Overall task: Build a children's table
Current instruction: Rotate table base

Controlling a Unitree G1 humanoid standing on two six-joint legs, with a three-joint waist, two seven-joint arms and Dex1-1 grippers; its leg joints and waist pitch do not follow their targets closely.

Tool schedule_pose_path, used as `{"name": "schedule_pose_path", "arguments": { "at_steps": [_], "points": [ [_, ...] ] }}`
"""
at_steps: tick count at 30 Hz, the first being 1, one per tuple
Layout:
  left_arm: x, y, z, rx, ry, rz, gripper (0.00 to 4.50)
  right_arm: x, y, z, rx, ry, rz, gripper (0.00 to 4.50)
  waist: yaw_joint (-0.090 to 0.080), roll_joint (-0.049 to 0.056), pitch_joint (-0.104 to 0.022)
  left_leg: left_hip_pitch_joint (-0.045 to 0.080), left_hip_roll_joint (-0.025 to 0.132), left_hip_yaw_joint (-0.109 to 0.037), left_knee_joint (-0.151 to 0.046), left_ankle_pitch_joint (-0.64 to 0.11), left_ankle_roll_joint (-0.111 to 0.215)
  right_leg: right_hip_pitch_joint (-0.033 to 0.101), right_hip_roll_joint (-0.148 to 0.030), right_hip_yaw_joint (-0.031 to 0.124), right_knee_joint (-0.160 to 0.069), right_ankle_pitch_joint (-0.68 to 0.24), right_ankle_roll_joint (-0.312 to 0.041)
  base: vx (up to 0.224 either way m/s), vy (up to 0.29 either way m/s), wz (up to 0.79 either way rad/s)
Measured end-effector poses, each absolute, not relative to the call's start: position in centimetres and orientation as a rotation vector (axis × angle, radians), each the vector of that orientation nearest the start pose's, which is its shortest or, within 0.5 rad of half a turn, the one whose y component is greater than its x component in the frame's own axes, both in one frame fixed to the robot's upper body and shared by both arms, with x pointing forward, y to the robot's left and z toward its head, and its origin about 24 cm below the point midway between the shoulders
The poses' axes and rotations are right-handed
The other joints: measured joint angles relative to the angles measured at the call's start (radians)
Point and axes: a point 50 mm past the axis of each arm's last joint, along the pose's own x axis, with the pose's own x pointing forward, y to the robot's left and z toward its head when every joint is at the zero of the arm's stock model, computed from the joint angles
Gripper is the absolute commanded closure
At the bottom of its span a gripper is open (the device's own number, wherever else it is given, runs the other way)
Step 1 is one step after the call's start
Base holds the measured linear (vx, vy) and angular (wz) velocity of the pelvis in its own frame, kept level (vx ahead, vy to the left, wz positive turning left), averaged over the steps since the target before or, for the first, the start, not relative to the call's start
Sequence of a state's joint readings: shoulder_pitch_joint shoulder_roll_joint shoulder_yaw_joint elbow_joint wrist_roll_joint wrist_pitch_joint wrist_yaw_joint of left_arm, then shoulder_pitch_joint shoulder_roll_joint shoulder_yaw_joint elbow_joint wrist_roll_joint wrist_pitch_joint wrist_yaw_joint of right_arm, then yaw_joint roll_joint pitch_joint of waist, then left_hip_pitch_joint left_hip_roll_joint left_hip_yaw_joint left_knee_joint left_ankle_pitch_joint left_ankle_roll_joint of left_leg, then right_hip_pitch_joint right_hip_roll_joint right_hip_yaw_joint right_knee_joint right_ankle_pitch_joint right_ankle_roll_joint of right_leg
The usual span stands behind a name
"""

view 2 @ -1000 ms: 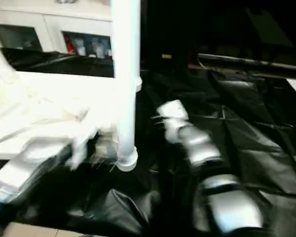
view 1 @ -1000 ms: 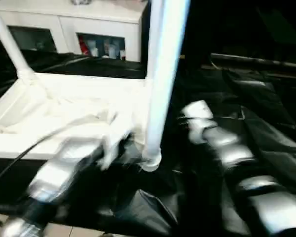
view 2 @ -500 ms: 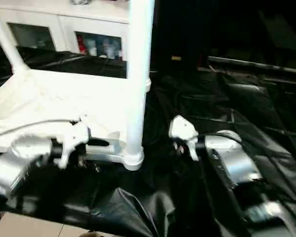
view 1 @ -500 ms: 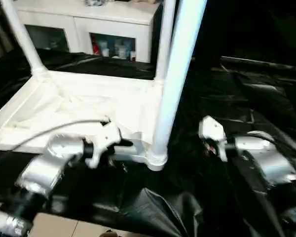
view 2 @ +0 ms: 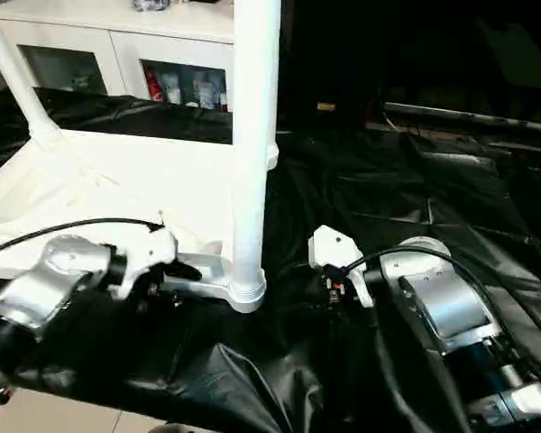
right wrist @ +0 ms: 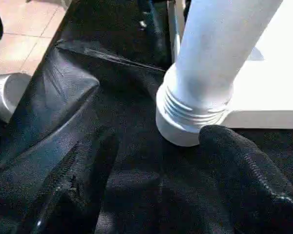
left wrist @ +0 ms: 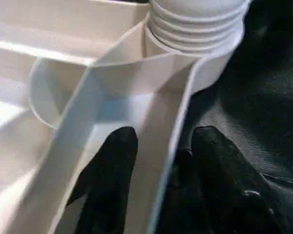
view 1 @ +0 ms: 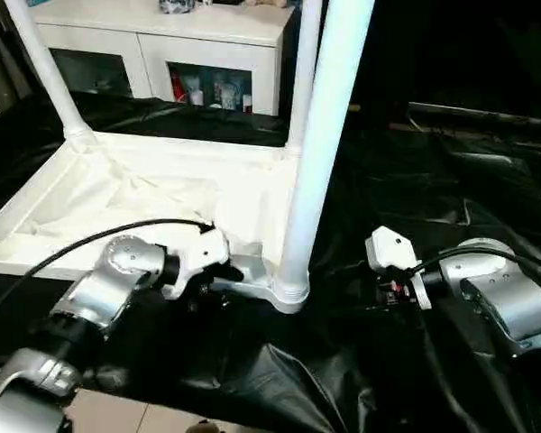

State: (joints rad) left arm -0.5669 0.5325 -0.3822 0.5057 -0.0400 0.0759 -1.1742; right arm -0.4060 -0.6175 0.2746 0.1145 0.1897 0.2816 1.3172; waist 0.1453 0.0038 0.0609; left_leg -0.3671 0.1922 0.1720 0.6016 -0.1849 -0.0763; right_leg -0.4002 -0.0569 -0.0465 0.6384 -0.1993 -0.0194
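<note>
Black plastic sheeting (view 1: 433,216) is covering the whole work surface, and at twelve o'clock beyond it a white cabinet with glass-fronted compartments (view 1: 171,54) is standing against the wall. Upside down on the sheeting, from nine o'clock toward the centre, the small all-white plastic children's table (view 1: 144,194) is lying with its ribbed underside facing up and its round white tube legs rising; the nearest leg (view 1: 320,153) is standing upright in the corner socket at the centre, and two more are standing at the far corners. At seven o'clock the left gripper (left wrist: 158,161) is reaching in from the silver forearm to the table's near rim, just beside that corner socket; its two black fingers (left wrist: 112,161) are straddling the thin white rim wall, one inside and one outside, closed in against it. At four o'clock the right gripper (right wrist: 156,156) is lying low over the sheeting, pointing toward the base of the nearest leg; its fingers are standing apart with nothing between them, one fingertip (right wrist: 224,141) sitting just beside the ribbed collar without gripping it.
</note>
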Motion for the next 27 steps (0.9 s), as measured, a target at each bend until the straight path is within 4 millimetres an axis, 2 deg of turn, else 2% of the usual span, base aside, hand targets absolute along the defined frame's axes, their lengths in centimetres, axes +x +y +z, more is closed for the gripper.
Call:
{"name": "schedule_pose_path", "arguments": {
  "at_steps": [10, 12, 16, 20, 24, 27],
  "points": [
    [31.5, 15.9, 5.4, 0.545, 0.533, -1.316, 3.34, 27.2, -16.4, 8.6, -0.386, 0.431, 1.446, 1.34, 0.000, 0.006, -0.003, 0.001, 0.000, 0.000, 0.000, 0.000, 0.000, 0.001, 0.000, 0.000, 0.000, 0.000, 0.000, 0.000, 0.000, 0.00],
    [31.6, 15.9, 5.4, 0.559, 0.549, -1.317, 3.60, 27.3, -16.4, 8.6, -0.387, 0.430, 1.444, 1.34, 0.000, 0.007, -0.004, 0.001, 0.000, 0.000, 0.000, 0.000, 0.000, 0.001, 0.000, 0.000, 0.001, 0.000, 0.000, 0.000, 0.000, 0.00],
    [31.8, 15.7, 5.3, 0.501, 0.609, -1.286, 3.84, 27.4, -16.3, 8.6, -0.389, 0.419, 1.428, 1.34, -0.001, 0.010, -0.006, 0.002, 0.000, 0.000, 0.000, 0.000, 0.000, 0.001, -0.001, 0.000, 0.001, 0.000, 0.000, 0.000, 0.000, 0.00],
    [31.8, 14.9, 5.4, 0.381, 0.678, -1.202, 4.07, 28.4, -16.1, 8.0, -0.420, 0.399, 1.318, 1.34, -0.013, 0.011, -0.006, 0.001, -0.001, 0.000, 0.000, 0.000, 0.000, 0.001, -0.001, 0.000, 0.000, 0.001, 0.000, 0.000, 0.000, 0.00],
    [31.6, 14.2, 5.3, 0.301, 0.691, -1.104, 4.17, 29.6, -16.6, 7.3, -0.435, 0.409, 1.168, 1.34, -0.034, 0.012, -0.007, 0.002, -0.001, 0.000, 0.000, 0.000, 0.000, 0.000, -0.002, 0.000, 0.000, 0.001, 0.000, 0.000, 0.000, 0.00],
    [31.4, 13.8, 5.3, 0.276, 0.684, -1.065, 4.31, 30.0, -16.9, 7.2, -0.418, 0.399, 1.112, 1.34, -0.040, 0.014, -0.008, 0.001, -0.001, 0.000, -0.002, 0.000, 0.000, -0.001, -0.001, 0.000, -0.001, 0.000, 0.001, 0.000, 0.000, 0.00]
  ]
}}
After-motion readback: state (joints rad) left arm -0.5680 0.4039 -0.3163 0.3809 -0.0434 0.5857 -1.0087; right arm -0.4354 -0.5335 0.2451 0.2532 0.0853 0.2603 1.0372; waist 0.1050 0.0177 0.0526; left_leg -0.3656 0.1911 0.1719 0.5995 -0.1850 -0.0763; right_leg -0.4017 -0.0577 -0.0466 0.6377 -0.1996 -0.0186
